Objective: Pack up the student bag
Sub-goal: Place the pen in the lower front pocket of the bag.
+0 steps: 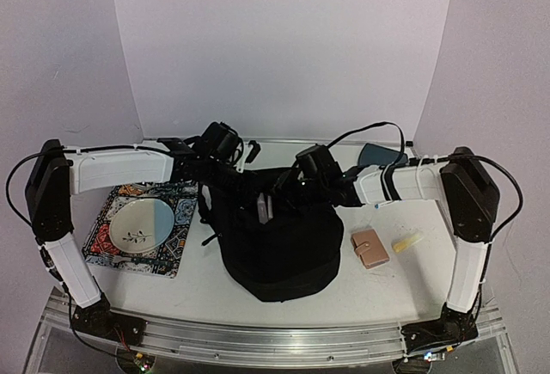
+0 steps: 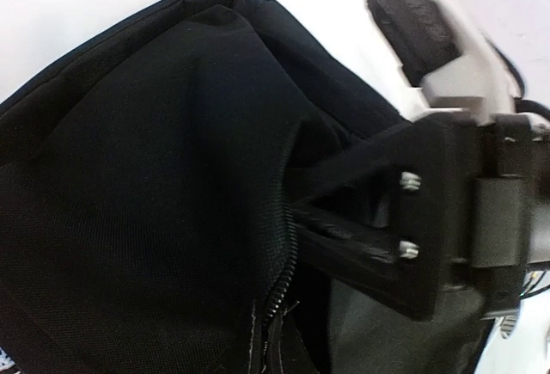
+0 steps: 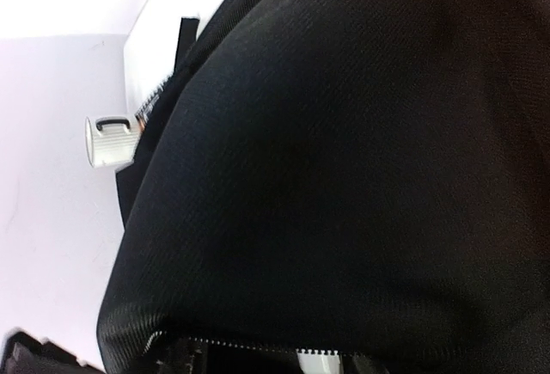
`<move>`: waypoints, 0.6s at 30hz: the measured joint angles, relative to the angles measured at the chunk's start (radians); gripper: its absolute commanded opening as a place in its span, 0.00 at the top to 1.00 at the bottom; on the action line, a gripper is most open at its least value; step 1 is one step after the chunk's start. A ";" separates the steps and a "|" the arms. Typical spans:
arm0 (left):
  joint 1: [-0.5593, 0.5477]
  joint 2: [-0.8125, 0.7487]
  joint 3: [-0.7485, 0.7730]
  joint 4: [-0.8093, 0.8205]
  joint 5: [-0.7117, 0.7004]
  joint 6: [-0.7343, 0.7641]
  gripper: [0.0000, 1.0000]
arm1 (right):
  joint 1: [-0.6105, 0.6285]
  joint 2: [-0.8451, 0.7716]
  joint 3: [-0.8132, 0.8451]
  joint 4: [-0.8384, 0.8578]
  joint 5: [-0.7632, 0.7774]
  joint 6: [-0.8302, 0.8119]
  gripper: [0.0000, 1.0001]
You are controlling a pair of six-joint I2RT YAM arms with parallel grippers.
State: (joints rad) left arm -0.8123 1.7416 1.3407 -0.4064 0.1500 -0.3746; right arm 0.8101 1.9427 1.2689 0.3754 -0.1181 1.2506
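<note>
White table (image 1: 369,288), lilac walls behind. Bag (image 1: 279,249) is being propped at table centre, mouth toward far edge. Rim at mouth's left is being clamped by left pincer (image 2: 296,219). Right pincer (image 1: 282,187) is being masked by fabric at mouth's right; apart or together cannot be told. Judged best: rim being held high and taut, mouth gaping, while items are being lowered in.

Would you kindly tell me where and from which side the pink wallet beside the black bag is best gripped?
Take the pink wallet across its narrower width, fingers on its two long edges, coming straight down from above. It lies flat and thin on the table, apart from the student bag and the yellow stick.
</note>
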 measured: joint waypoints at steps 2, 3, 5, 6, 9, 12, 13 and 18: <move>-0.005 0.000 0.000 -0.010 -0.021 0.013 1.00 | 0.000 -0.027 -0.028 -0.002 -0.008 -0.034 0.43; -0.007 0.000 0.000 -0.014 -0.030 0.018 1.00 | -0.001 -0.047 -0.042 -0.008 -0.014 -0.056 0.41; -0.009 0.000 -0.001 -0.016 -0.049 0.034 1.00 | -0.002 -0.084 -0.056 -0.029 -0.025 -0.100 0.37; -0.010 0.000 -0.002 -0.016 -0.056 0.038 1.00 | -0.003 -0.105 -0.057 -0.046 -0.028 -0.129 0.35; -0.011 0.000 -0.009 -0.017 -0.072 0.049 1.00 | -0.003 -0.179 -0.057 -0.098 -0.029 -0.216 0.28; -0.012 0.000 -0.014 -0.017 -0.082 0.061 1.00 | -0.008 -0.258 -0.057 -0.170 -0.010 -0.300 0.23; -0.012 0.000 -0.015 -0.017 -0.090 0.063 1.00 | -0.009 -0.285 -0.057 -0.203 0.005 -0.323 0.22; -0.013 -0.007 -0.029 -0.018 -0.145 0.074 1.00 | -0.048 -0.398 -0.057 -0.390 0.108 -0.421 0.20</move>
State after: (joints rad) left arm -0.8249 1.7350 1.3120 -0.4239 0.0051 -0.3009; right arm 0.7619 1.5452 1.2121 -0.0142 -0.0098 0.8293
